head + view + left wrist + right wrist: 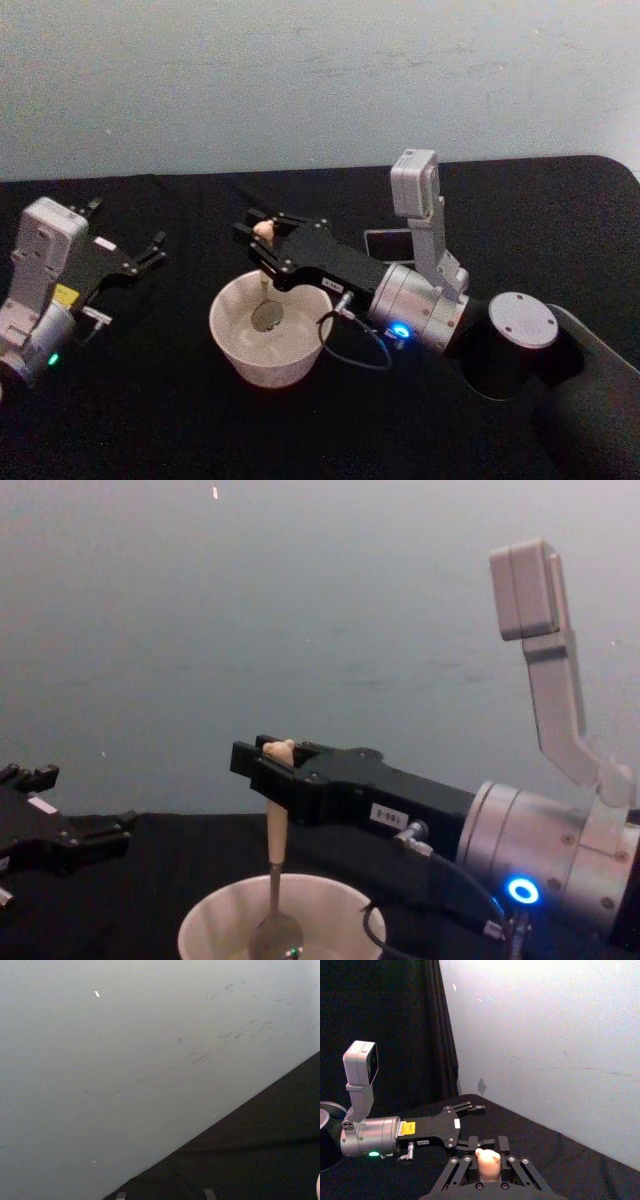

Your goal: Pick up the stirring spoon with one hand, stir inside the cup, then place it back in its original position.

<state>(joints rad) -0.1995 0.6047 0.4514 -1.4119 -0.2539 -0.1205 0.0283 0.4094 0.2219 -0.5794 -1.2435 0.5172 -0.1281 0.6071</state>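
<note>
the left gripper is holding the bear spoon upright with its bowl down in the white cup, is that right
Not the left. The right gripper is shut on the stirring spoon, held upright with its bowl down in the cup, as the head view shows. The left gripper sits open, off to the left.

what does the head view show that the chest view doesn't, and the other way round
Head view: from above, the cup's whole round rim, the stirring spoon's bowl down inside it, and a dark holder box behind the right arm.
Chest view: from the side, the spoon hangs upright, its bear head above the fingers and its handle dropping straight into the cup.
Both: the right gripper shut on the spoon over the cup, and the left gripper open and idle at the left.
</note>
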